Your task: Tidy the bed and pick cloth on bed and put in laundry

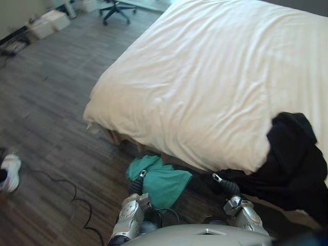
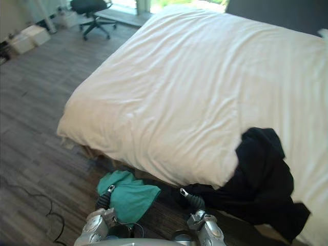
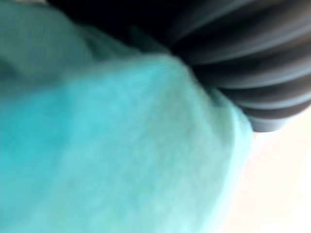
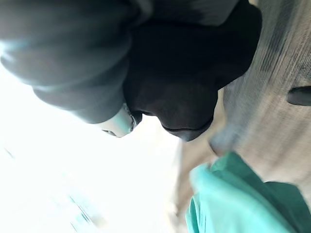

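Note:
A white duvet covers the bed (image 1: 205, 77). A teal cloth (image 1: 164, 182) hangs over the floor by the bed's near edge, draped over my left hand (image 1: 137, 185). In the left wrist view the teal cloth (image 3: 121, 145) lies against the hand's dark ribbed cover (image 3: 252, 63). A black cloth (image 1: 292, 159) lies on the bed's near right corner and spills over its edge. My right hand (image 1: 228, 185) reaches into its lower end, and in the right wrist view the black cloth (image 4: 175, 87) bunches beside the dark cover (image 4: 63, 53).
Dark wood floor (image 1: 51, 102) spreads left of the bed. An office chair (image 1: 115, 10) and white boxes (image 1: 48, 23) stand at the far left. A person's white shoe (image 1: 10, 171) is at the left edge.

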You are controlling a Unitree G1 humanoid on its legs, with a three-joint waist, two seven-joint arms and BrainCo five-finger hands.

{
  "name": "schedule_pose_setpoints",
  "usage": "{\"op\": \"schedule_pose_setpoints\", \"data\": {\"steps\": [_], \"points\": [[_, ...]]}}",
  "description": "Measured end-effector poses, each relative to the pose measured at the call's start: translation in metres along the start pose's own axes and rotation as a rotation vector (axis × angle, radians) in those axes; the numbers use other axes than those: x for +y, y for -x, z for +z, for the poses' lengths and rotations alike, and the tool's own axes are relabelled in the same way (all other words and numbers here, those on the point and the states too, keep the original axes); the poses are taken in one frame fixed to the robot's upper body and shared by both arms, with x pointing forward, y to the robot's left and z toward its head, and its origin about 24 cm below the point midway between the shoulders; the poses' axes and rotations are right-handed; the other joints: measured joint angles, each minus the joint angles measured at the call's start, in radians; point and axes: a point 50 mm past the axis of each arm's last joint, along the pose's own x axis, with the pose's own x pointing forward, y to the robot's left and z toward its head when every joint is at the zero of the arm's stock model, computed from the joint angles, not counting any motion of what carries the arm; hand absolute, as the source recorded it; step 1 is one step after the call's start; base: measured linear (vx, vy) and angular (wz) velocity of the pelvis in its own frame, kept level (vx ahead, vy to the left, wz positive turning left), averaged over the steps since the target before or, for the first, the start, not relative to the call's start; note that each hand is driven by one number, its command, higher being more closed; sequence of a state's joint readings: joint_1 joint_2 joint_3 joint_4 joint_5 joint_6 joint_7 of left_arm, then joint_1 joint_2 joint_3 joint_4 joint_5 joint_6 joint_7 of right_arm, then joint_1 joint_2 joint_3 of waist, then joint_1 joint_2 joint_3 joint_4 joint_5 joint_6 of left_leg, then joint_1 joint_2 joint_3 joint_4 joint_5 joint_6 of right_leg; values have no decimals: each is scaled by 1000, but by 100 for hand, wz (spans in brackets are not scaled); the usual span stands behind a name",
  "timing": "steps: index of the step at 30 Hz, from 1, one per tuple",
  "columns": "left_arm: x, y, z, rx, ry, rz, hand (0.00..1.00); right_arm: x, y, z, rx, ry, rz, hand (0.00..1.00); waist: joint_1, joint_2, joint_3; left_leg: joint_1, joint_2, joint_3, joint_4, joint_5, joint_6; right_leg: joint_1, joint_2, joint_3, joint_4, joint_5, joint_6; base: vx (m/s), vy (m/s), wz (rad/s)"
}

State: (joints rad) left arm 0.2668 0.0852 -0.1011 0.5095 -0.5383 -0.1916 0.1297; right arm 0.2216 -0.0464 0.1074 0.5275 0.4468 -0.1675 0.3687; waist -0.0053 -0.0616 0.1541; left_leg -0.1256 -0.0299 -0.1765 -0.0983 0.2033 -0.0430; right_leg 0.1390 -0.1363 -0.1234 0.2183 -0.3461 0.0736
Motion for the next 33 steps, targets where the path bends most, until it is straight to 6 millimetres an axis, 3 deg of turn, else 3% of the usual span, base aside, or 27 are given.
{"op": "schedule_pose_setpoints", "data": {"steps": [1,3,4,5,6,7,8,9,10,12,15,16,18,19,22,24,25,26,28,30,31,32,33], "points": [[5,8,-3,-9,25,0,100,3,1,-2,4,3,15,100,23,0,1,1,-7,-2,0,4,3,13,1,-15,-3,0,0,36,-54,78],[8,15,-7,-4,48,-23,100,5,5,-4,8,0,15,100,19,3,4,-20,-39,29,0,65,53,44,-13,-102,-1,1,-1,30,-20,126],[3,16,-8,-2,44,-64,100,2,10,-6,12,-1,-2,100,16,11,10,-32,-56,142,1,50,143,58,-17,-179,-5,17,-13,33,52,163],[-2,17,-6,-14,49,-108,100,1,15,-10,17,-8,-21,100,22,35,17,-29,-42,318,19,-41,253,90,1,-247,-13,16,-18,20,43,167],[-3,18,-6,-11,49,-122,100,1,15,-10,16,-13,-28,100,22,31,25,-32,-38,405,53,-98,258,107,1,-282,-14,18,-20,34,17,196],[-9,20,-10,3,53,-159,100,0,19,-11,11,-15,-44,100,2,29,30,-27,-25,522,95,-198,265,131,-10,-346,-2,36,-41,102,39,205],[-20,20,-11,0,61,-210,100,-4,24,-12,11,-4,-65,100,-8,25,31,-26,-6,605,135,-221,245,125,-40,-383,53,37,-55,151,48,185],[-23,20,-10,-5,64,-225,100,-6,26,-12,12,-1,-73,100,0,33,33,-27,8,633,178,-216,237,124,-49,-389,88,28,-66,178,37,124],[-23,23,-14,8,69,-235,100,-10,30,-13,23,14,-83,100,3,63,23,-18,34,653,211,-170,162,131,-47,-413,133,6,-58,177,-18,85],[-23,23,-14,10,75,-233,100,-11,25,-6,9,36,-72,100,9,50,23,-20,-13,636,199,-169,166,124,-65,-392,94,-53,-38,102,13,46],[-23,21,-13,10,77,-233,100,-9,19,6,-34,54,-49,100,8,59,25,-14,-66,612,127,-128,170,116,-74,-397,26,-92,-7,-8,78,33],[-22,22,-14,13,77,-228,100,-10,19,6,-34,51,-51,100,11,63,23,7,-81,602,67,-98,172,120,-72,-415,16,-78,15,-5,46,15],[-20,23,-16,30,65,-214,100,-8,19,5,-36,37,-49,100,7,59,25,46,-96,563,-7,-55,176,151,-54,-440,-1,-47,23,-11,26,43],[-20,25,-19,51,55,-212,100,-7,20,3,-32,25,-51,100,6,48,27,57,-96,542,-7,-58,180,169,-43,-447,-5,-24,29,3,-12,49],[-18,31,-27,81,47,-212,100,-8,23,-3,-13,16,-52,100,12,50,18,77,-81,492,-8,-64,188,188,-18,-450,27,37,49,65,-40,40],[-19,31,-28,85,36,-215,100,-7,24,-5,-8,9,-50,100,8,54,16,85,-66,451,-8,-66,188,175,-9,-451,87,71,44,110,-16,54],[-19,31,-29,88,31,-214,100,-8,27,-8,-2,5,-56,100,12,63,20,85,-55,434,-8,-70,187,161,-12,-452,90,16,12,116,5,40],[-18,30,-29,88,30,-208,100,-7,27,-9,-3,5,-55,100,18,61,19,85,-54,434,-7,-71,186,153,-23,-457,71,-9,3,101,37,27],[-20,28,-26,79,10,-220,100,-5,29,-12,6,6,-47,100,12,65,22,89,-62,403,-7,-71,185,92,-78,-437,64,-16,-23,41,70,44],[-24,26,-24,72,-12,-235,100,-4,32,-16,18,2,-46,100,-11,82,28,95,-60,355,-8,-65,177,42,-63,-333,69,-12,-32,-17,39,73],[-23,24,-22,69,-28,-241,100,-3,36,-22,36,-6,-51,100,-22,87,29,102,-59,322,-8,-58,166,22,-25,-235,63,-7,-29,-50,-35,97],[-21,23,-21,69,-44,-246,100,-3,39,-24,43,-13,-53,100,-24,73,25,107,-67,302,-8,-53,161,19,10,-161,51,5,-45,-39,-82,90],[-21,23,-23,75,-48,-247,100,-4,42,-26,47,-19,-62,100,-25,69,22,107,-66,295,-8,-50,157,22,15,-162,45,4,-44,-10,-121,43]]}}
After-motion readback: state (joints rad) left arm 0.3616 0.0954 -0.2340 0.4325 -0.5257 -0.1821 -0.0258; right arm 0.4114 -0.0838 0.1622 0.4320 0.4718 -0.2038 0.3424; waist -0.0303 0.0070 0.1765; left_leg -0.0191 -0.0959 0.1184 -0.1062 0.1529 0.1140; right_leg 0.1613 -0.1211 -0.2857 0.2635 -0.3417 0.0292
